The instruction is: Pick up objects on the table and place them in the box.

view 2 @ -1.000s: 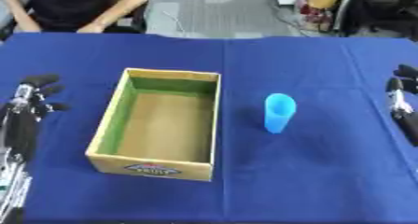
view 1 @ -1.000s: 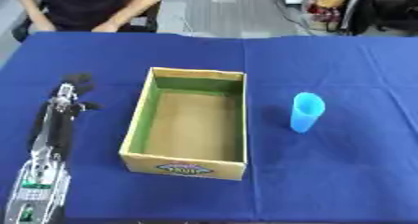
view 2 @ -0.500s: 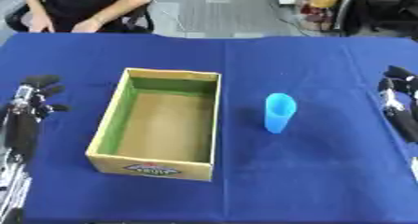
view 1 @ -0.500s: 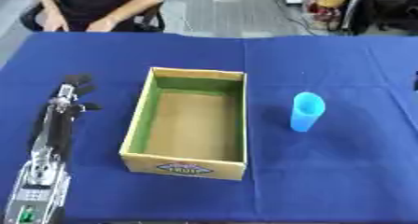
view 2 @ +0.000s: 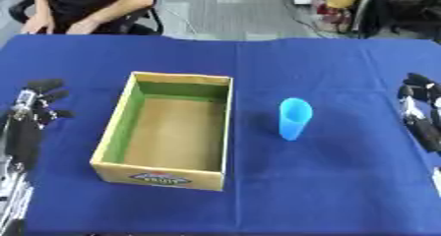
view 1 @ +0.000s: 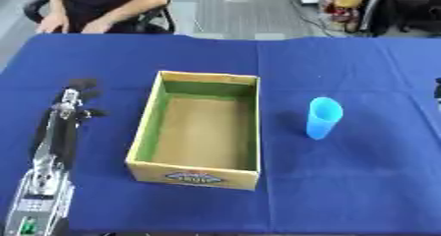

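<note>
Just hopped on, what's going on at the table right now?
Nothing is being held yet. The box sits open and looks empty on the blue table, with a blue cup upright to its right. The left hand hovers open left of the box; the right hand is open at the right edge.

Blue-covered table (view 1: 172,58); grey floor (view 1: 233,9) lies beyond it.

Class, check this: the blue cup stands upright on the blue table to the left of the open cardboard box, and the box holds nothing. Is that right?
Not quite. The blue cup stands to the right of the cardboard box, as the left eye view shows. The rest holds: upright, on the blue table, box empty.
</note>
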Controlling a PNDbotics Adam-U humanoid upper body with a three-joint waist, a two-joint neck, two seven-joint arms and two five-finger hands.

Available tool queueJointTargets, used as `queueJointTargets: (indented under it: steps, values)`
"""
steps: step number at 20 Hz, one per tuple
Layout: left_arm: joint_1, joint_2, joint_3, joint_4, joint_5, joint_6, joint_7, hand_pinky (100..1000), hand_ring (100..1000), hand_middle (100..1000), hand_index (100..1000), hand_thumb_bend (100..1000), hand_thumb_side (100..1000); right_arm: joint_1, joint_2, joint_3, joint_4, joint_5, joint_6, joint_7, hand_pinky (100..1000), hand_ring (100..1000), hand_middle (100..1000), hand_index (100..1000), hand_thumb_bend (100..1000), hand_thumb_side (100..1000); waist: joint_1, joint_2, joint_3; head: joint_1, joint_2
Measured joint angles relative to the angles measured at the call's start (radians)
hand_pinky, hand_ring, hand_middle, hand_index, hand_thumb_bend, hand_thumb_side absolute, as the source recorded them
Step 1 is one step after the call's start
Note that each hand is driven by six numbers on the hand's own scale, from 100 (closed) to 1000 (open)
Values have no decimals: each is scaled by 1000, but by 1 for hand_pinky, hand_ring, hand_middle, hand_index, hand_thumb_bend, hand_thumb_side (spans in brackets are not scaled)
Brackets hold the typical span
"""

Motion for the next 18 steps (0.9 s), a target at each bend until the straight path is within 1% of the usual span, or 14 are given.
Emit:
queueJointTargets:
  steps: [18]
  values:
    - [0,0,0,2,0,0,-1,605,818,833,840,428,1000,0,0,0,0,8,-2,11,843,794,781,901,177,821,0,0,1,0,0]
